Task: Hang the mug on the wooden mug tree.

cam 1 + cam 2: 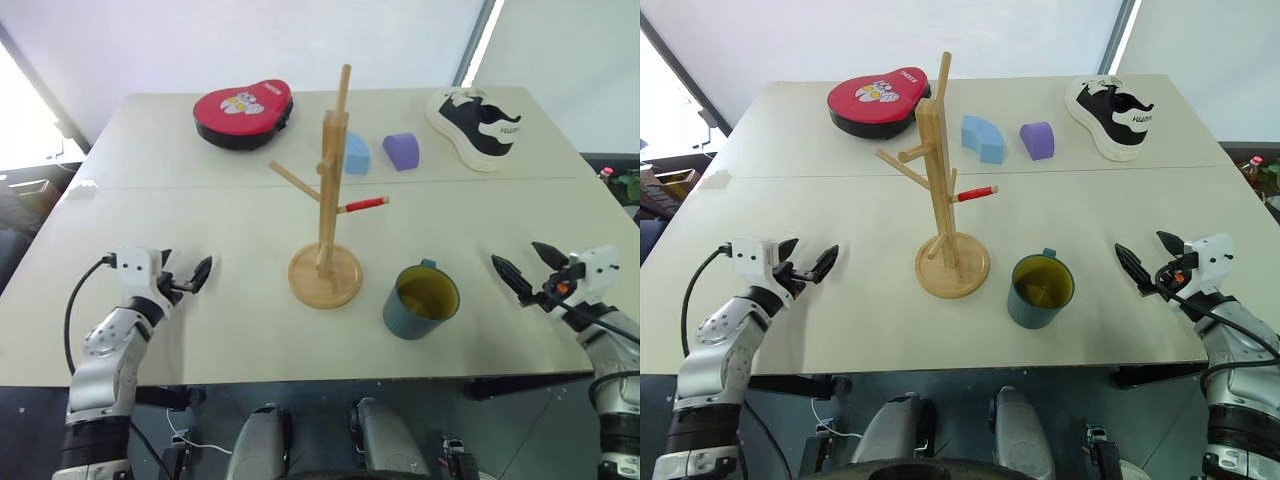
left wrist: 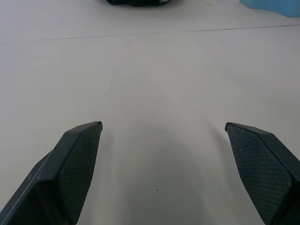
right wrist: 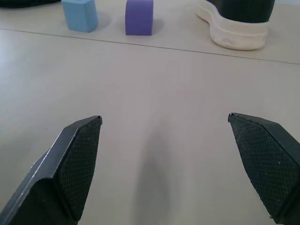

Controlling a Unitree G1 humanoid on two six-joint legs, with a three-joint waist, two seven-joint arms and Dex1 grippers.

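Pre-grasp. Mug (image 1: pixel 421 301) sat upright on worktop (image 1: pixel 200 330), just right of wooden mug tree (image 1: pixel 327 222). Both end effectors, left (image 1: pixel 186 279) and right (image 1: pixel 529 268), released, empty. Next: right reach, grip mug rim.

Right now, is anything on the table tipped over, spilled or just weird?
Nothing is tipped or spilled. The mug stands upright beside the wooden mug tree, which is upright too. The one odd sight is a black and white shoe lying on the far right of the table, near two toy blocks and a red case.
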